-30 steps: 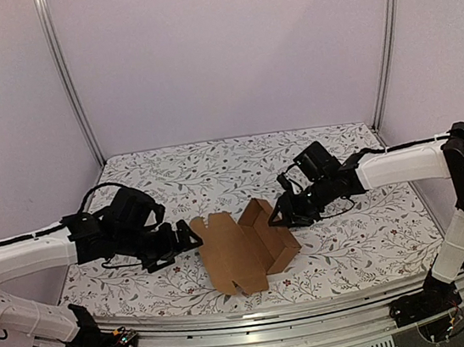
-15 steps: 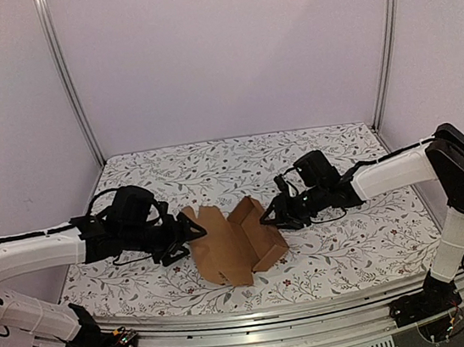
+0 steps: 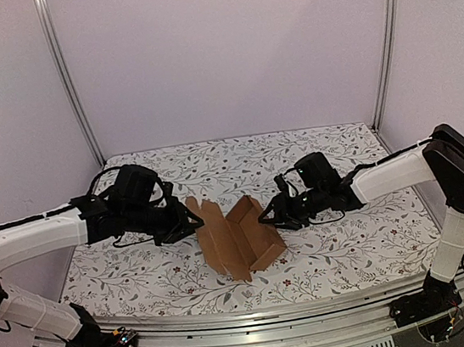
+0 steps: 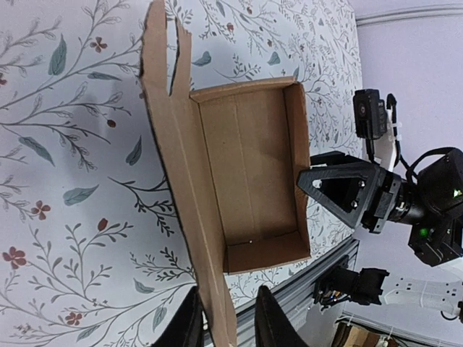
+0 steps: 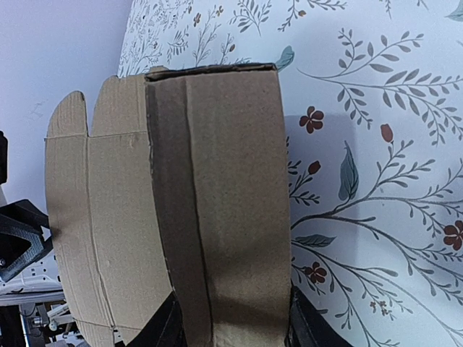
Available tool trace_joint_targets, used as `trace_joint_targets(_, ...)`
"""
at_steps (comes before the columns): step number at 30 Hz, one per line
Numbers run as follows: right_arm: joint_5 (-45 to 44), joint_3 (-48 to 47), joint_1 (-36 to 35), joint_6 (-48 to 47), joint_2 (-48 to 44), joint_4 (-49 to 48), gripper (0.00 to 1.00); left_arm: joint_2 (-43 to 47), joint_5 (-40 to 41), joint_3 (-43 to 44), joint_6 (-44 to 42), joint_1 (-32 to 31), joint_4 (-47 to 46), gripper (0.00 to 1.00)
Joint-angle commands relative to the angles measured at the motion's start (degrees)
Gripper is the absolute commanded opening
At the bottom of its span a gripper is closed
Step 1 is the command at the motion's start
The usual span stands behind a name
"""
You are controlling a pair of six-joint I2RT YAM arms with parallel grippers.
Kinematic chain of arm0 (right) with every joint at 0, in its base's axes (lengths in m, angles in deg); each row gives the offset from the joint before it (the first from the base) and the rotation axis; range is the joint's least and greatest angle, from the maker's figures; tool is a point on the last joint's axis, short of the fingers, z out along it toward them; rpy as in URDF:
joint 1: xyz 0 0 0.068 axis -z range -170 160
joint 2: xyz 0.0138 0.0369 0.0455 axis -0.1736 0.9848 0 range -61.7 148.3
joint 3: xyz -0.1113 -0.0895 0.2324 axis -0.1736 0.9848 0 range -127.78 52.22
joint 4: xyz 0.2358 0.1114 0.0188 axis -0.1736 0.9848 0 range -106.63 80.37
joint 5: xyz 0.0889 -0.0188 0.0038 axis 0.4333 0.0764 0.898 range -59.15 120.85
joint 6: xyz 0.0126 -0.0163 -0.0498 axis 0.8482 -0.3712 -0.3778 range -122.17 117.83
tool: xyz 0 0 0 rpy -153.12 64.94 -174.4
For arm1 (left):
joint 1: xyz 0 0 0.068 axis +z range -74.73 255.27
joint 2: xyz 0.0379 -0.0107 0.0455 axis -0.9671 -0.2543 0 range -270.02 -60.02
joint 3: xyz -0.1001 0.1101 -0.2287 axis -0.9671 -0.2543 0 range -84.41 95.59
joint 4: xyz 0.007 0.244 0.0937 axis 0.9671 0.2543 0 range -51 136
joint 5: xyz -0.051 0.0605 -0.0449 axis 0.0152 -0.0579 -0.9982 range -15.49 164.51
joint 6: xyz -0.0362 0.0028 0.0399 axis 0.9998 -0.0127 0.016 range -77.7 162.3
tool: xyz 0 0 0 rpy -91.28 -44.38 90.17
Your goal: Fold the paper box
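The paper box (image 3: 239, 237) sits half-formed on the floral desk (image 3: 352, 243), between both arms. The left end effector (image 4: 226, 322) pinches its raised lid flap. The right end effector (image 5: 231, 318) clamps the tray's side wall.

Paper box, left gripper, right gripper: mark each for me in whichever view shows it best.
paper box (image 4: 249, 181): left wrist view, on the inner floor of the open tray.
left gripper (image 4: 229, 329): left wrist view, between its fingertips, at the raised flap's edge.
right gripper (image 5: 231, 329): right wrist view, between its fingertips, at the box wall.

The box (image 3: 239, 239) sits mid-table (image 3: 353, 247), between the left gripper (image 3: 189, 224) and the right gripper (image 3: 266, 218), each apparently at its nearer edge.
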Motion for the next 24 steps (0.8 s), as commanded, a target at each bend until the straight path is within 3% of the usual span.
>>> trace_joint_targets(1, -1.51, 1.02, 0.30, -0.08, 1.46, -1.25, 0.43, -1.69, 1.28, 3.14, -4.52, 0.83, 6.11, 0.22)
trace_joint_targets(8, -1.90, 1.04, 0.28, 0.26, 1.45, -2.22, 0.43, -5.53, 0.26, 6.35, -7.23, 0.84, 7.67, 0.00)
trace_joint_targets(12, -2.29, 1.15, 0.34, 0.30, 1.28, -2.38, 0.47, -7.87, 0.23, 9.70, -10.02, 0.84, 10.27, 0.00)
trace_joint_targets(18, -3.94, 1.60, 1.06, -1.55, -0.03, -1.97, 0.71, -10.75, 0.74, 17.56, -16.81, 0.84, 18.47, 0.00)
trace_joint_targets(24, -4.48, 2.78, 4.33, -4.48, -2.81, 0.58, 0.82, -13.05, 0.85, 24.37, -23.12, 1.01, 25.41, 0.00)
